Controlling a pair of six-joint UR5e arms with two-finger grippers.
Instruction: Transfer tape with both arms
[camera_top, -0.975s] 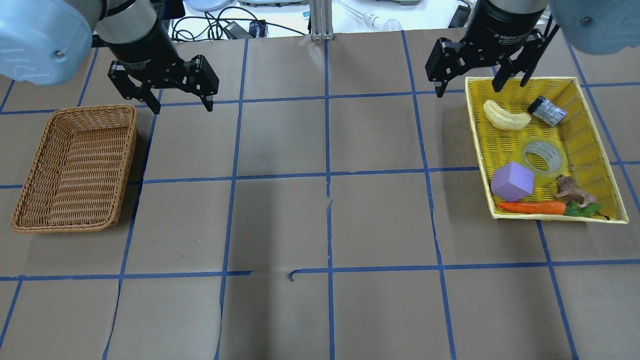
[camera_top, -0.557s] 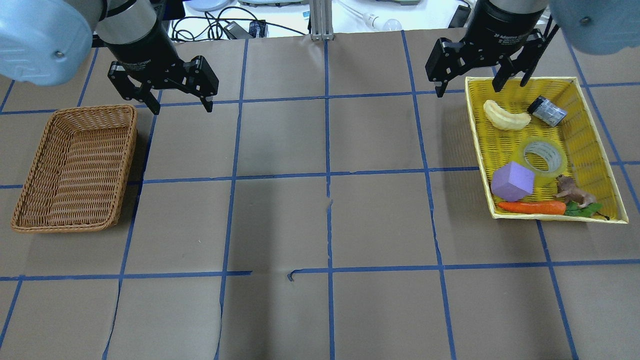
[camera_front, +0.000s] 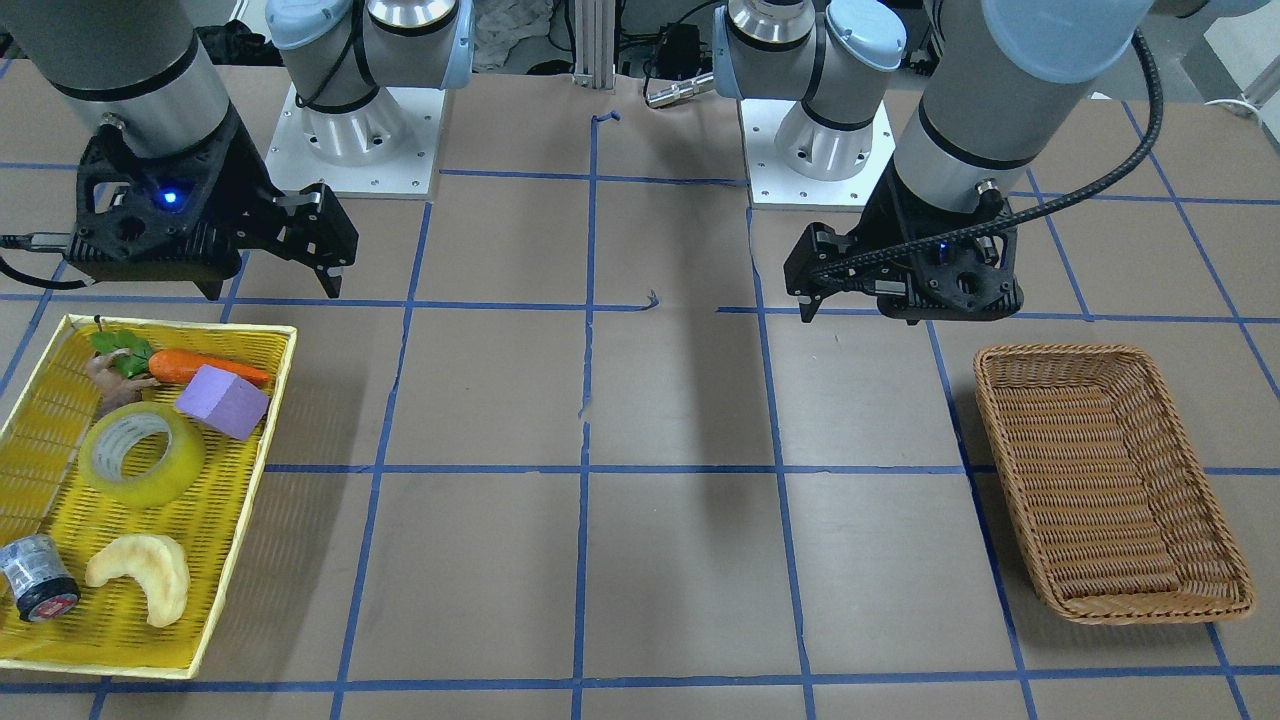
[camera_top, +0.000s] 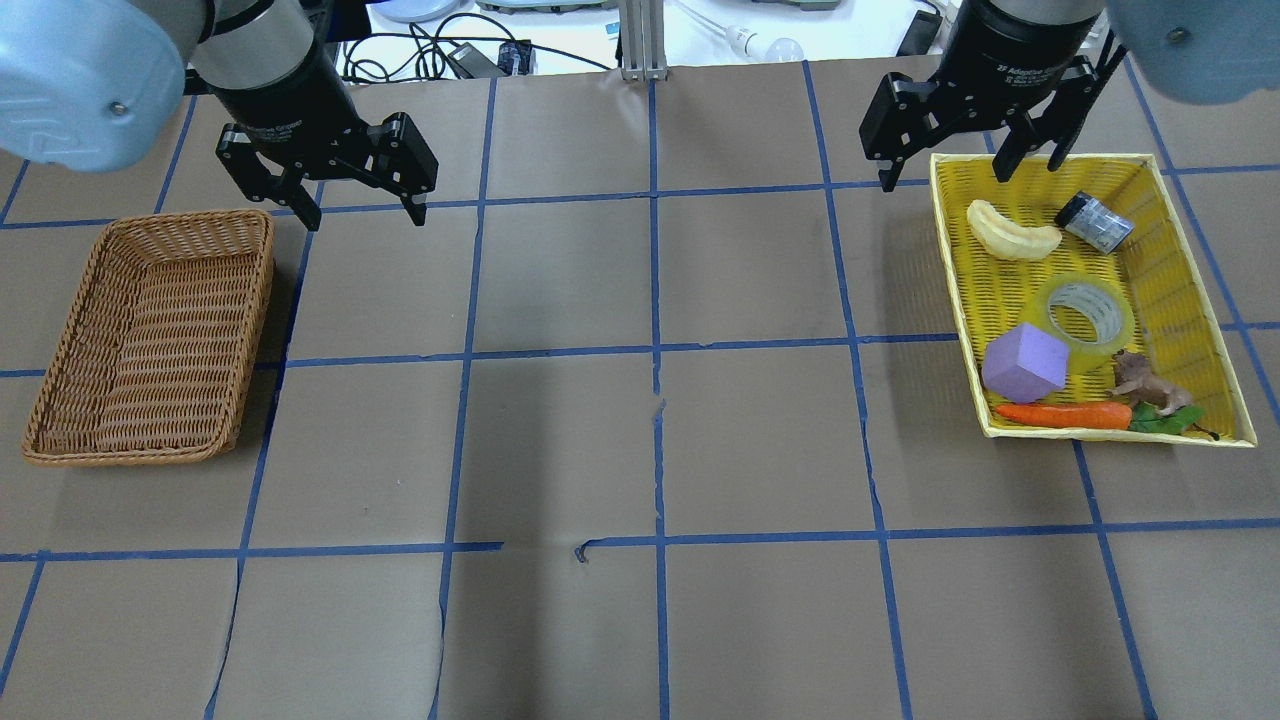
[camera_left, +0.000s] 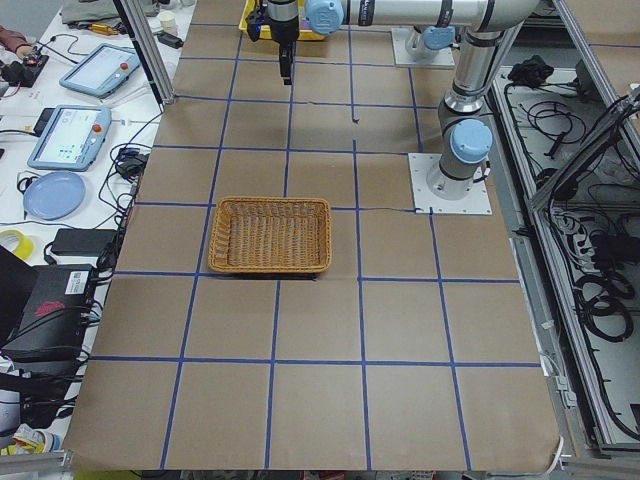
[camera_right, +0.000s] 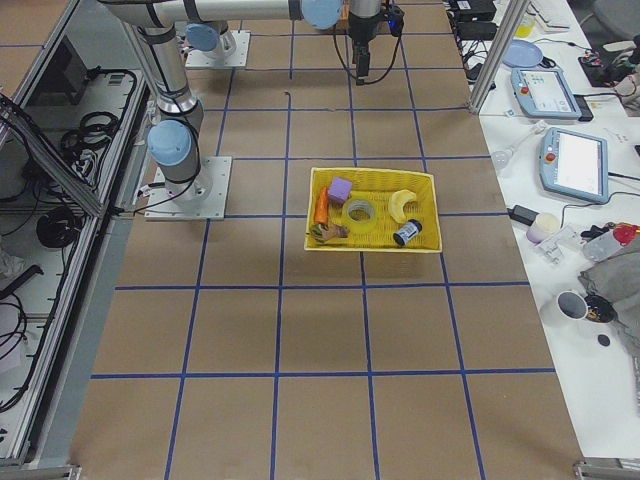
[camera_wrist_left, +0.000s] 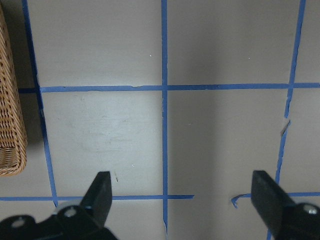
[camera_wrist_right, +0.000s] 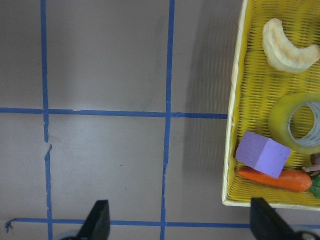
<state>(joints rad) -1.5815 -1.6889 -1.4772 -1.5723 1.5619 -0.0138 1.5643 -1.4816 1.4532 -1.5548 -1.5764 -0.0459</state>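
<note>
The tape (camera_top: 1090, 312), a translucent yellowish roll, lies flat in the yellow tray (camera_top: 1040, 157) at the table's right, touching a purple block (camera_top: 1024, 362). It also shows in the front view (camera_front: 140, 452) and at the right edge of the right wrist view (camera_wrist_right: 295, 122). My right gripper (camera_top: 942, 178) is open and empty, hovering over the tray's far left corner, well short of the tape. My left gripper (camera_top: 365, 218) is open and empty above bare table, just past the far right corner of the wicker basket (camera_top: 268, 262). The left wrist view (camera_wrist_left: 182, 192) shows only paper and the basket's edge.
The tray also holds a pale crescent toy (camera_top: 1012, 234), a grey cylinder (camera_top: 1095, 222), a carrot (camera_top: 1062, 414) and a small brown animal figure (camera_top: 1145, 385). The wicker basket (camera_front: 1060, 350) is empty. Brown paper with a blue tape grid covers the table.
My right gripper has shifted slightly right and toward the table's far edge. The left arm and the objects have not moved.
</note>
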